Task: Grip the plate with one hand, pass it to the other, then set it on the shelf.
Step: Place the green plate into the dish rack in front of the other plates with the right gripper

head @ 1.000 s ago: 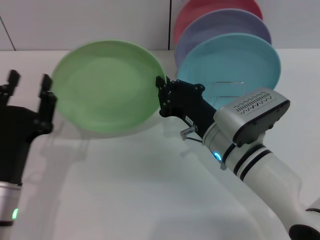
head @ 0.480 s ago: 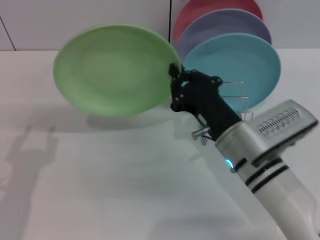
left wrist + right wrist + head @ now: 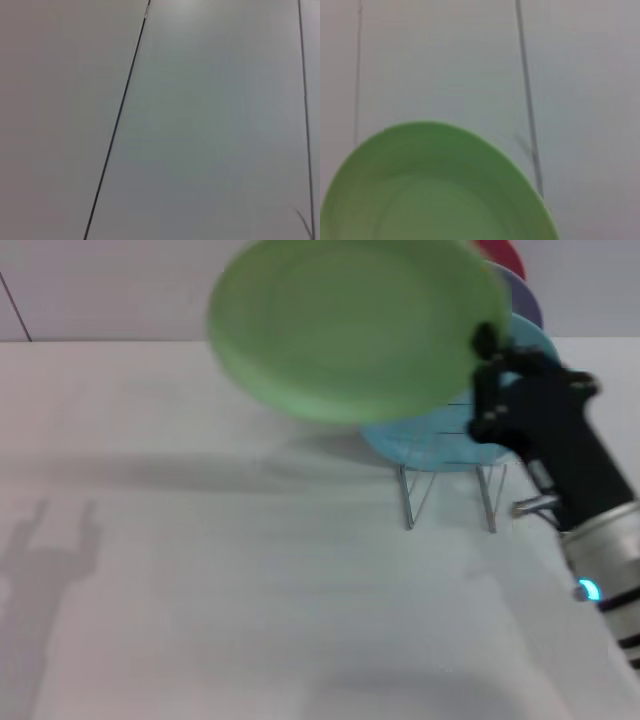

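One edge-only pinch by my right gripper [image 3: 484,340] carries the round light-green matte plate [image 3: 350,325]; it could pivot, striking the silver wire rack [image 3: 447,485].

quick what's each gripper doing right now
Left gripper: not in view.
Right gripper: shut on the green plate, held up near the rack.

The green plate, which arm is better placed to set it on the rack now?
Right. The right claw grips the green plate by its rim, held up in front of the wire rack and the turquoise plate. The left arm is out of the head view.
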